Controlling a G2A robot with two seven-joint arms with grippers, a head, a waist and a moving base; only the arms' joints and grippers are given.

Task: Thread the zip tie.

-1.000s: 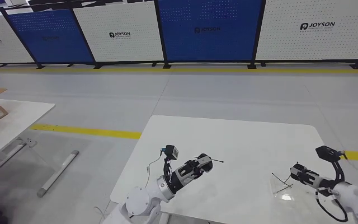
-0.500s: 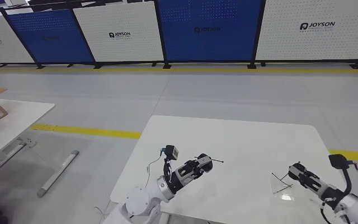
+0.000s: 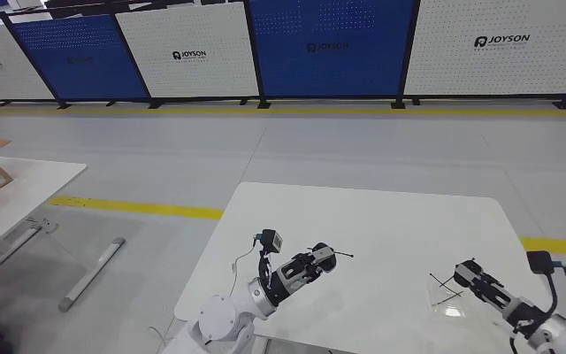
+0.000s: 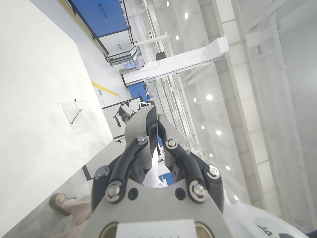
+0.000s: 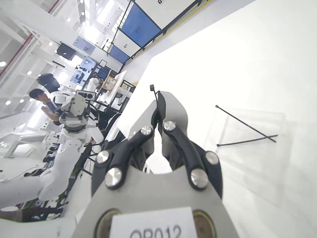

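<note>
My left gripper (image 3: 325,257) hovers over the near left part of the white table (image 3: 371,212), shut on a black zip tie (image 3: 340,254) that sticks out sideways from its tips. In the left wrist view its fingers (image 4: 148,122) are pressed together. My right gripper (image 5: 158,97) is shut on a second zip tie (image 5: 151,87), whose head pokes out past the fingertips. That gripper (image 3: 462,270) sits at the near right, just beside two loose crossed zip ties (image 5: 247,127) on a clear sheet (image 5: 247,174).
The clear sheet (image 3: 451,310) lies close to the table's near right edge, and the loose ties (image 4: 76,116) lie far off from the left gripper. Bare tabletop stretches between the two arms. Blue and white partition panels (image 3: 327,49) stand across the floor behind.
The right arm's wrist has swung outward toward the table's right corner, and its gripper has crept slightly closer to the loose ties. The left arm has not moved.
</note>
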